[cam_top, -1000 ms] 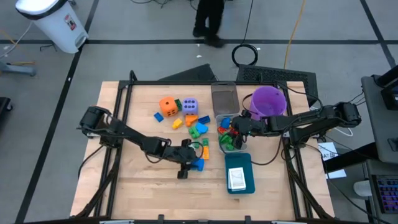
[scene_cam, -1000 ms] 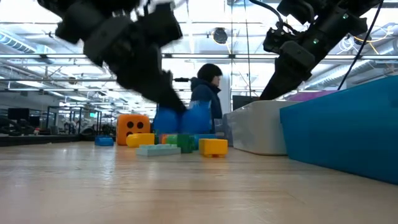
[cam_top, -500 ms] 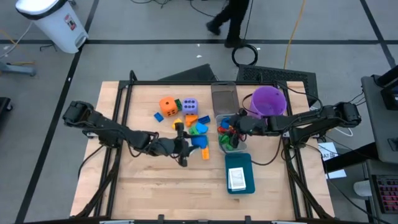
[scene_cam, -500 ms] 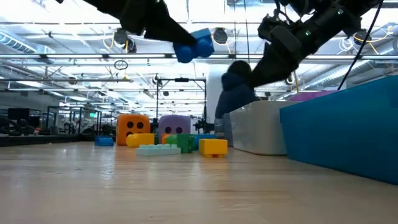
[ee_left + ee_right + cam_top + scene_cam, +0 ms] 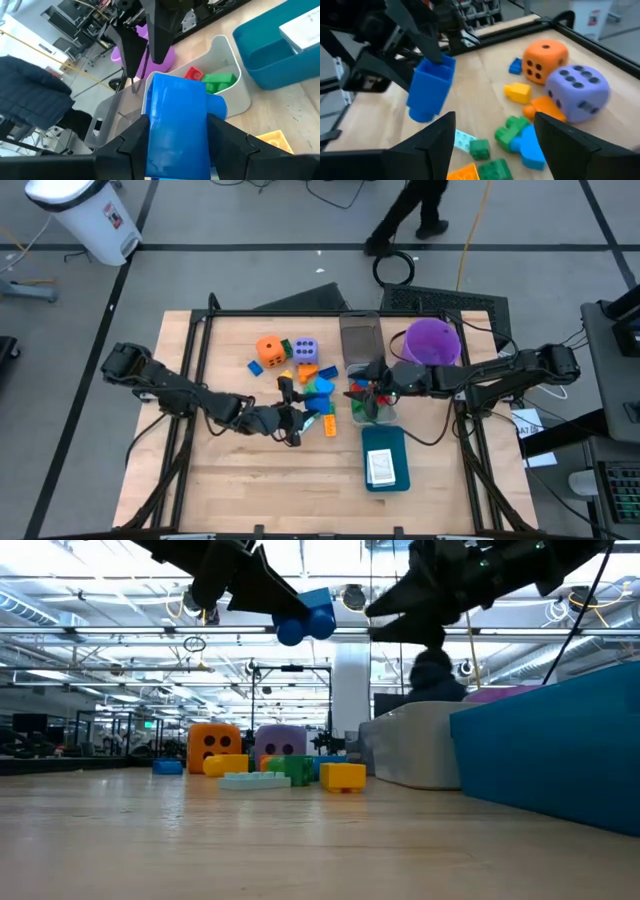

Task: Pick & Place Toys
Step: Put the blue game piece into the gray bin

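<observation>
My left gripper (image 5: 300, 412) is shut on a blue plastic block (image 5: 177, 125), high above the table in the low view (image 5: 308, 618). My right gripper (image 5: 362, 388) is open and empty, over the pale bin (image 5: 372, 412) that holds red and green blocks; its fingers (image 5: 432, 145) stand wide apart. The orange die (image 5: 270, 349) and the lavender die (image 5: 306, 349) rest on the table at the far side. Loose blocks (image 5: 318, 387) lie beside them. A white card lies in the teal tray (image 5: 385, 442). My left gripper pinches the blue block between its two fingers (image 5: 131, 145), one on each of two opposite sides (image 5: 152, 137). The fingers come slanting from the table's left and from above. The block is lifted clear of the table, somewhat tilted.
The purple bucket (image 5: 432, 342) stands at the far right, a clear container (image 5: 360, 335) to its left. The teal tray stands near the front, right of the middle. A person (image 5: 410, 215) walks on the floor beyond the table. Bare wood lies at the near left (image 5: 230, 480).
My left gripper has lifted the blue block from the table to well above it and carried it toward the far edge, nearer the bin. My right gripper has shifted a little toward the table's left, over the bin.
</observation>
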`<move>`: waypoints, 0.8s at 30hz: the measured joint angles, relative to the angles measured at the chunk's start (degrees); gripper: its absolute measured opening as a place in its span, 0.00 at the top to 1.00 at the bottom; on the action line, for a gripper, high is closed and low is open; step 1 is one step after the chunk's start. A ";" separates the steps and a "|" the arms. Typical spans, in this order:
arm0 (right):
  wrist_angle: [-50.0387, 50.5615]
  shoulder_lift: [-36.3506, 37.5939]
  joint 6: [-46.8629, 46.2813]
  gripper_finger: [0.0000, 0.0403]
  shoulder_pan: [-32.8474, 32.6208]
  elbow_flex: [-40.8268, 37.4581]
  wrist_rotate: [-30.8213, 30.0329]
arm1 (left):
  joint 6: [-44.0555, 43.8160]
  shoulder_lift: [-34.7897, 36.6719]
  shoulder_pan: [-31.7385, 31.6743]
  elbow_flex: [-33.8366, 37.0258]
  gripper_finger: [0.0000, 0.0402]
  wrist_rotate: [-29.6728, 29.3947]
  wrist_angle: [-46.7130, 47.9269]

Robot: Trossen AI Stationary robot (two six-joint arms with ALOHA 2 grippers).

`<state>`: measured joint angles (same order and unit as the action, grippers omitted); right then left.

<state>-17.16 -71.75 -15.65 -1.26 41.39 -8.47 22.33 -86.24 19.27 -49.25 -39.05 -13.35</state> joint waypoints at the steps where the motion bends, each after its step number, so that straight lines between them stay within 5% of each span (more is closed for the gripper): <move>1: -1.23 -0.61 0.03 0.38 -0.08 0.00 0.91 | -0.14 0.00 0.00 0.00 0.57 0.00 0.03; 8: -13.70 -8.33 -0.17 0.22 -1.60 -0.11 2.11 | -0.27 0.00 0.02 0.00 0.57 -0.04 0.18; 12: -22.85 -12.63 -3.11 0.17 -1.29 -0.11 9.39 | -0.29 0.00 0.02 0.00 0.57 -0.04 0.15; 24: -36.51 -20.38 -9.94 0.24 0.07 0.13 11.24 | -0.45 0.00 0.00 0.00 0.56 -0.02 -0.14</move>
<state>-53.67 -92.13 -25.60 -1.19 41.52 2.76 21.89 -86.24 19.27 -49.25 -39.07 -13.50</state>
